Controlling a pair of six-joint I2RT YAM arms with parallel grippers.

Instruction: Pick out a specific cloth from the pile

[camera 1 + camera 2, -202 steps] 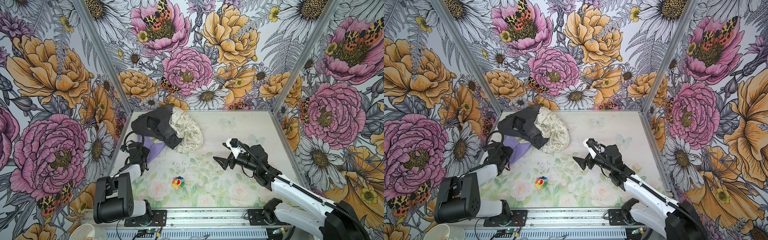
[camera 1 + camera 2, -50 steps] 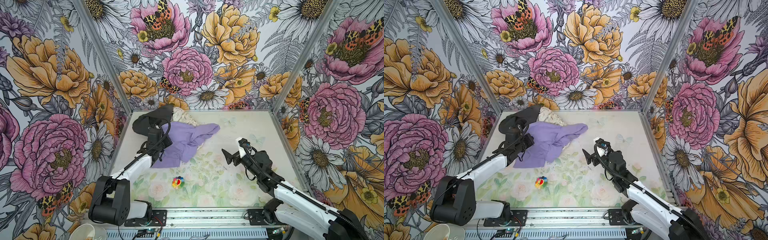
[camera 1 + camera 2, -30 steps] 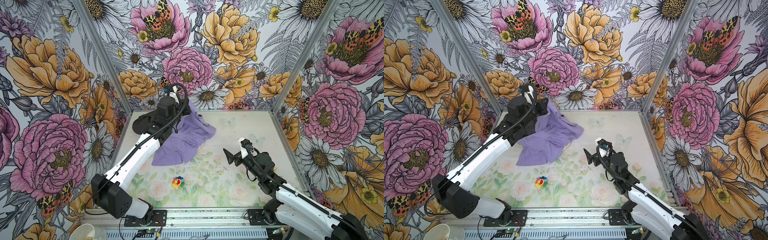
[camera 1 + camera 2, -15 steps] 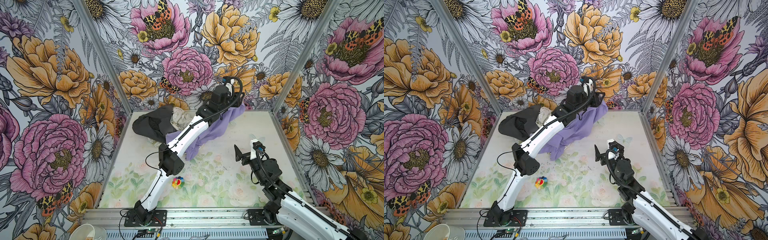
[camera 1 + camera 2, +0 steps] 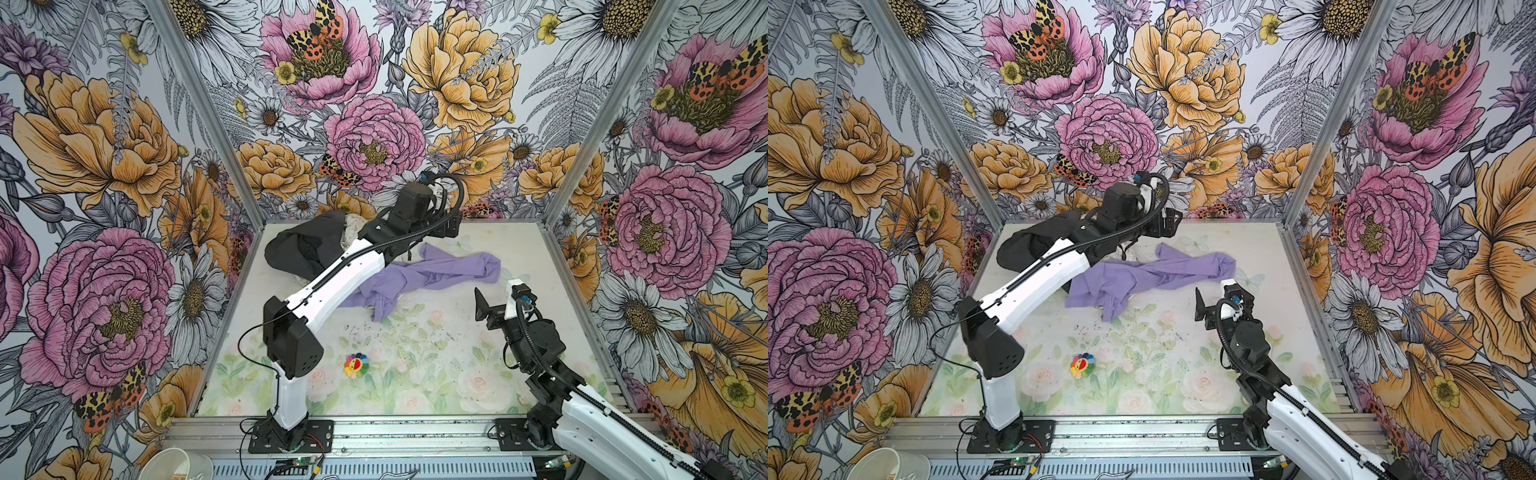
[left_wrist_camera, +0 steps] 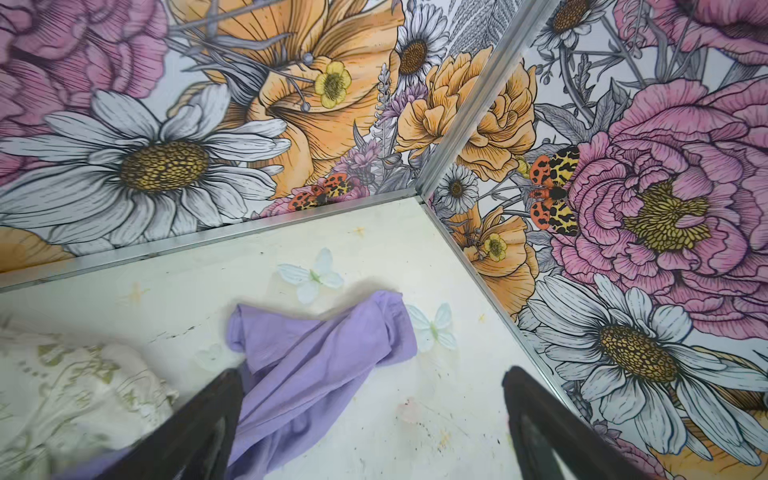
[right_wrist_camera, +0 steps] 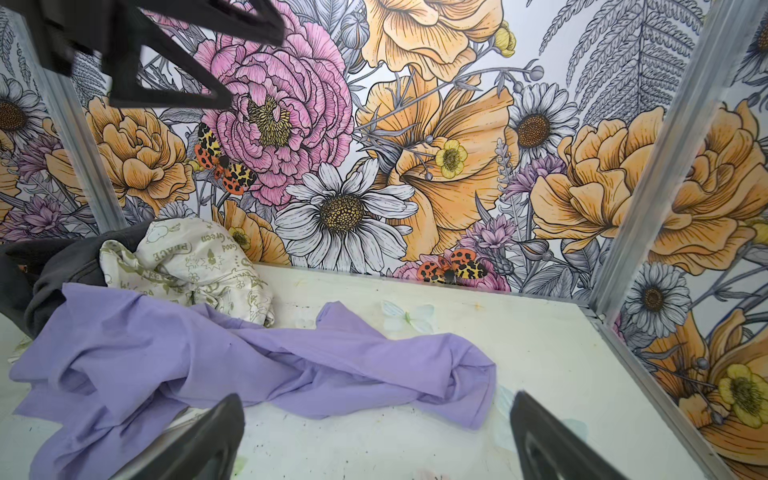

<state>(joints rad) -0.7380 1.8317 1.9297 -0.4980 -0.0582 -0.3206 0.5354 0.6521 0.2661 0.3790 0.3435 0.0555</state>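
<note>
The lavender cloth (image 5: 436,272) (image 5: 1154,272) lies crumpled flat on the table, stretching from the pile toward the back right. My left gripper (image 5: 451,222) (image 5: 1169,222) (image 6: 370,374) hangs above its far end near the back wall, open and holding nothing. The pile sits in the back left corner: a dark grey cloth (image 5: 299,249) (image 7: 54,266) and a cream printed cloth (image 7: 195,266) (image 6: 75,386). In the right wrist view the lavender cloth (image 7: 257,365) touches both. My right gripper (image 5: 496,295) (image 5: 1214,293) (image 7: 376,399) stands open just in front of the cloth's right end.
A small rainbow flower toy (image 5: 354,365) (image 5: 1082,365) lies on the table front of centre. Flowered walls with metal corner posts (image 5: 569,166) close three sides. A metal rail (image 5: 415,432) runs along the front, with a white cup (image 5: 178,463) below it.
My left gripper carried the lavender cloth up and to the right, away from the pile, then opened. The cloth dropped onto the table. My right gripper drew back to the right.
</note>
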